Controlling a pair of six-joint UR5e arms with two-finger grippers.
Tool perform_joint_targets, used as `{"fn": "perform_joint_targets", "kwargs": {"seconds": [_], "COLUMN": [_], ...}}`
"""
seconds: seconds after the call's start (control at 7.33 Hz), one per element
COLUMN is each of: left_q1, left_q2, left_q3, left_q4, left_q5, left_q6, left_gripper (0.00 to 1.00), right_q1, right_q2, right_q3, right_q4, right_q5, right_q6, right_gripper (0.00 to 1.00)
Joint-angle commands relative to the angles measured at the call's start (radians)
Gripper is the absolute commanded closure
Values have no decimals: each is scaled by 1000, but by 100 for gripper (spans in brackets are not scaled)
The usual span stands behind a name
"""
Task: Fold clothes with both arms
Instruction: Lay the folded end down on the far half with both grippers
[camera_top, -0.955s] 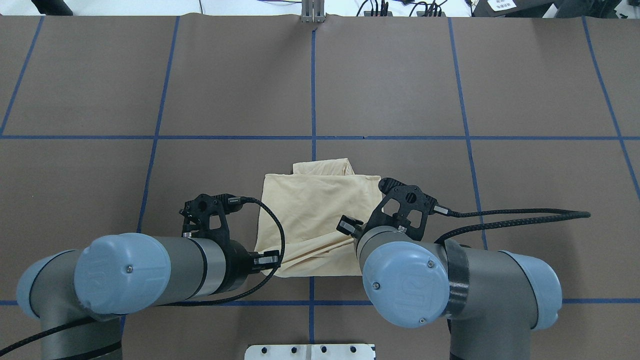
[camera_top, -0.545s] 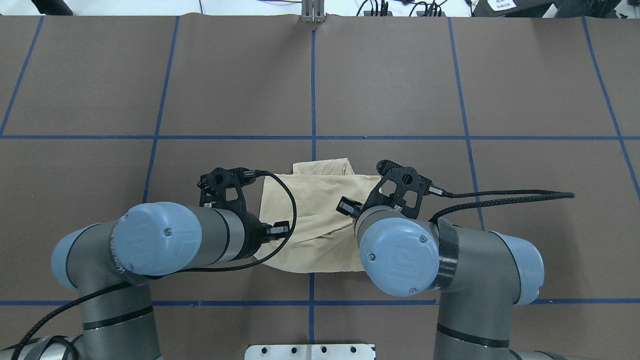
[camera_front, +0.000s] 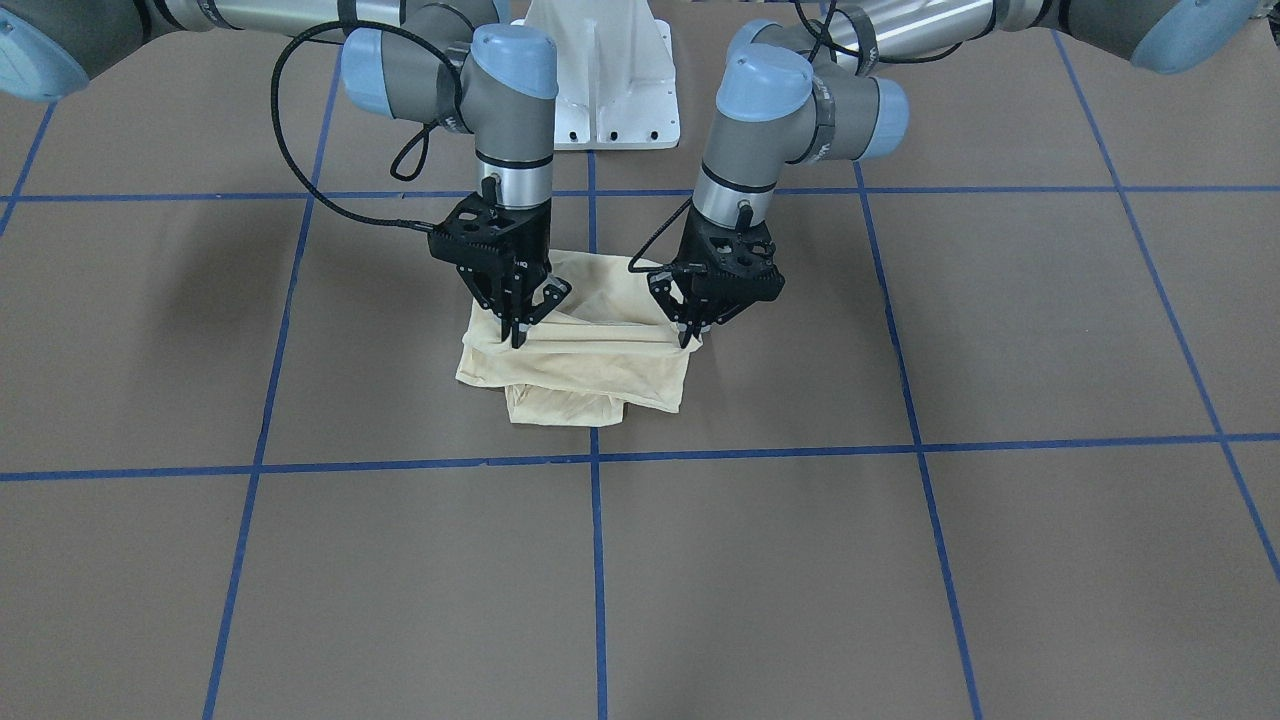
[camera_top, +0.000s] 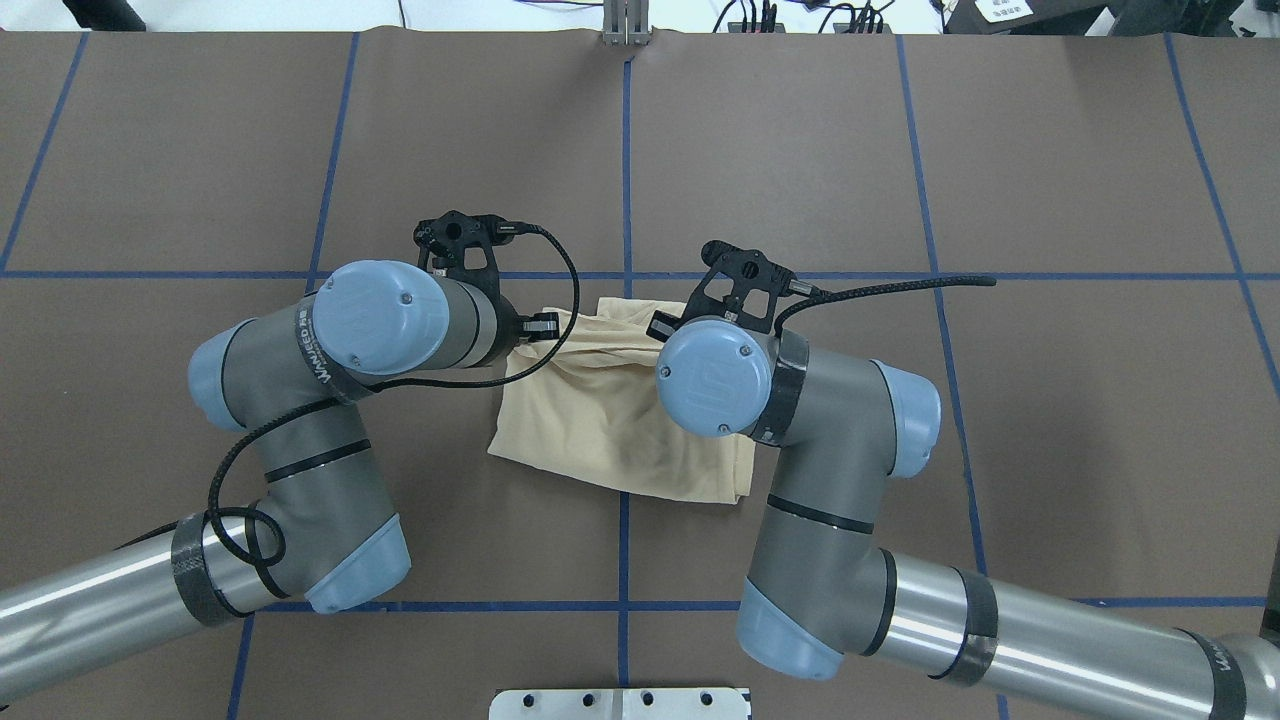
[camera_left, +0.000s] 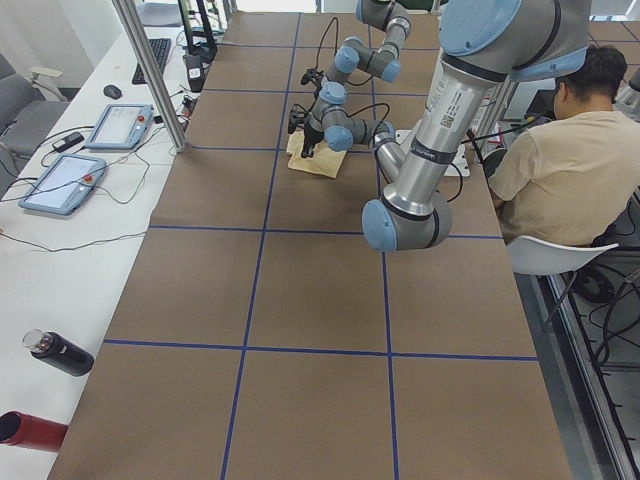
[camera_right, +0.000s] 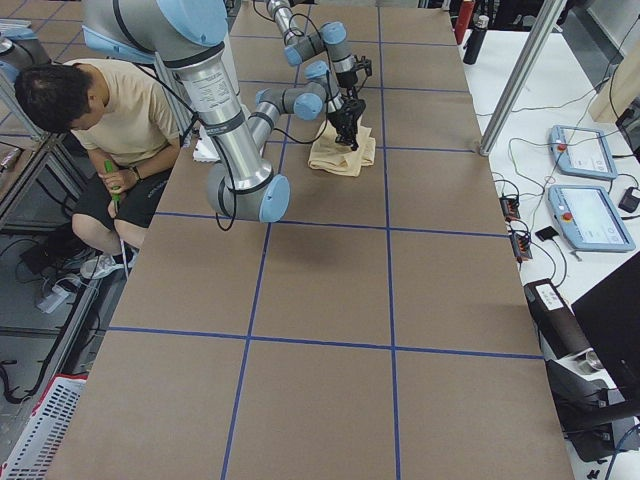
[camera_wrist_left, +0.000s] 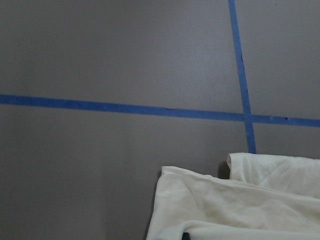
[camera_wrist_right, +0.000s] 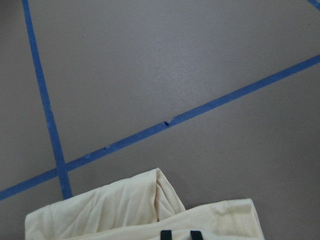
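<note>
The pale cream-yellow shirt (camera_front: 580, 370) lies as a folded bundle near the table's middle, no print showing. It also shows in the overhead view (camera_top: 610, 430) and small in both side views (camera_left: 318, 160) (camera_right: 342, 155). My left gripper (camera_front: 688, 335) is shut on the shirt's edge at one side. My right gripper (camera_front: 520, 328) is shut on the edge at the other side. Both hold that edge low over the far part of the bundle. In the overhead view the left arm (camera_top: 375, 320) and right arm (camera_top: 715, 375) hide the fingers. Each wrist view shows the cloth (camera_wrist_left: 235, 200) (camera_wrist_right: 140, 210) at the bottom.
The brown table cover has a grid of blue tape lines (camera_top: 626, 150). The white pedestal base (camera_front: 600, 80) stands at the robot's side. A seated person (camera_left: 560, 150) is beside the table. Tablets (camera_right: 590, 215) and bottles (camera_left: 60, 352) lie on side benches.
Both arms have moved away from the robot, carrying the shirt's near edge over and down toward the far side. The bundle is shorter and lies slightly skewed.
</note>
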Motion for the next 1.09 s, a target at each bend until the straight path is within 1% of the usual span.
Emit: {"fn": "perform_joint_targets", "kwargs": {"seconds": [0.0,0.14,0.27,0.41,0.55,0.68,0.82,0.95], "left_q1": [-31,-74,-111,-116,-116,-116,-116,-116], "left_q2": [-2,0,10,15,17,17,17,17], "left_q3": [13,9,-3,-3,-3,-5,-5,-7], "left_q4": [-19,-19,-16,-18,-18,-18,-18,-18], "left_q5": [-9,-100,-163,-164,-162,-162,-162,-162], "left_q6": [78,148,273,285,285,285,282,278], "left_gripper": [0,0,0,0,0,0,0,0], "right_q1": [84,126,126,103,24,-42,-69,-70], "right_q2": [19,18,19,19,22,25,33,82], "right_q3": [-26,-3,9,28,31,22,1,-73], "right_q4": [20,15,12,8,-14,-15,-15,-14], "right_q5": [146,249,250,247,198,105,91,89], "right_q6": [-100,-155,-155,-140,-69,-45,-45,-45], "right_gripper": [0,0,0,0,0,2,6,12]}}
